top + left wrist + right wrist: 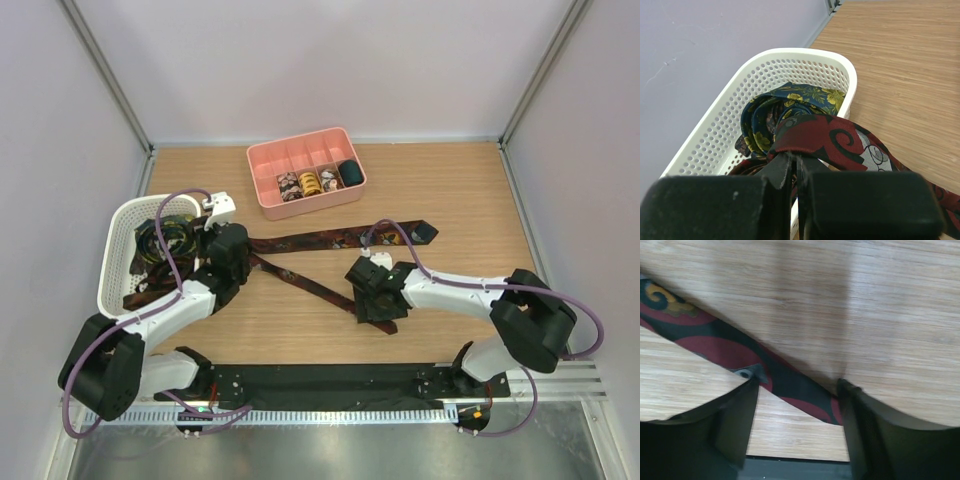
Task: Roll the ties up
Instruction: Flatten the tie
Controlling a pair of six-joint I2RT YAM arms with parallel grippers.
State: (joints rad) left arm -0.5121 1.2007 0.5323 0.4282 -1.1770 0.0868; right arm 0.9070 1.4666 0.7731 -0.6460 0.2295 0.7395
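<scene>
A dark red tie [320, 240] with swirl print lies folded in a V on the wooden table; one strip runs right to a pointed end [425, 230], the other slants down toward my right arm. My left gripper [240, 245] is beside the basket, shut on the tie's fold [815, 135]. My right gripper [368, 298] is open, low over the narrow slanting strip [730, 347], which passes between its fingertips [740, 410] without being gripped. More ties, one blue with yellow flowers [790, 100], are heaped in the basket. Small rolled ties [310, 183] sit in the pink tray.
A white mesh basket [118, 250] stands at the left table edge, its rim [790, 52] right in front of the left gripper. The pink divided tray [300, 152] is at the back centre. Walls enclose the table on three sides.
</scene>
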